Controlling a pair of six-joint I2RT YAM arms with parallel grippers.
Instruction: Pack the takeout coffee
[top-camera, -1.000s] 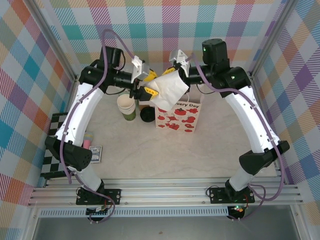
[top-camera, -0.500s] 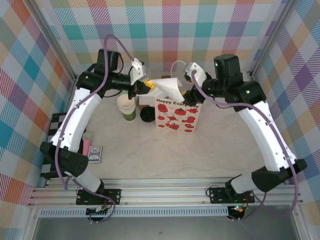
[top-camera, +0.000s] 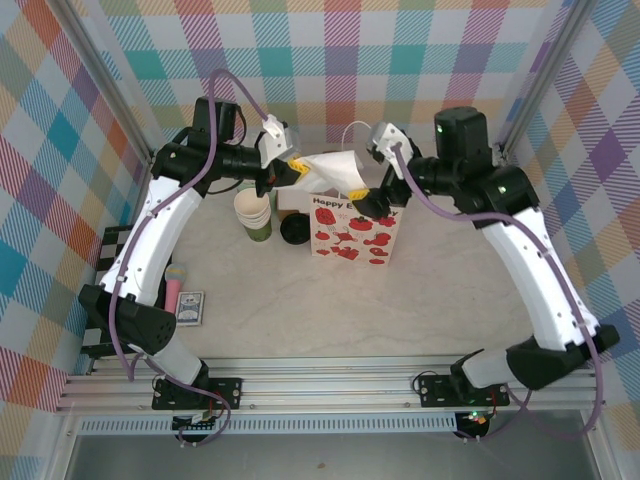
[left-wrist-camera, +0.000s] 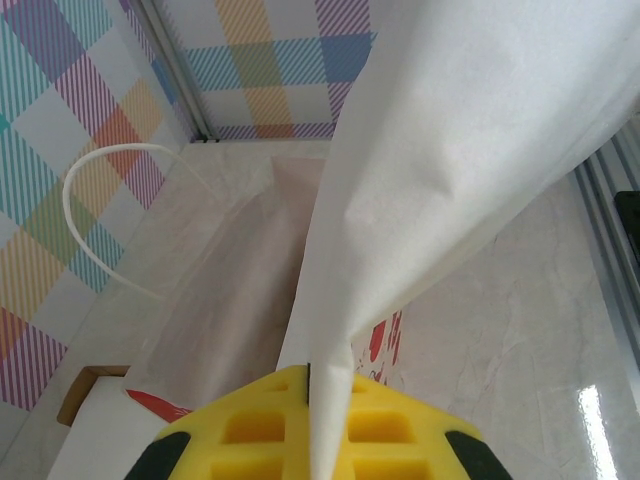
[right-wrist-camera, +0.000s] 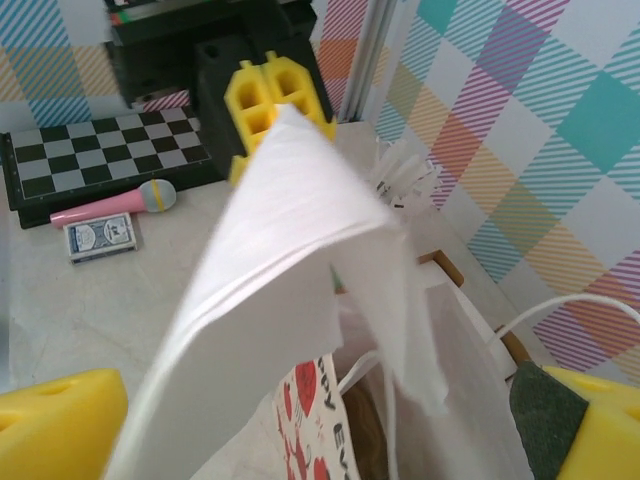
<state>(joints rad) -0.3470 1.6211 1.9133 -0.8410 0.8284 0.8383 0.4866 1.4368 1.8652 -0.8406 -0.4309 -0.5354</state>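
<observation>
The left claw (top-camera: 288, 172) pinches the white paper (top-camera: 330, 172) over the gift bag (top-camera: 355, 238), probably to drop it in; the right claw (right-wrist-camera: 315, 400) gapes wide at its three o'clock, holding nothing.

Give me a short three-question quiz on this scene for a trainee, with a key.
1. True or false: the left gripper is shut on the white paper.
2. Which lies nearest the chessboard? A) the pink microphone B) the gift bag C) the stack of cups
3. Fill in: the right gripper has its jaws ____.
Key: 1 true; 2 A; 3 open.
</observation>
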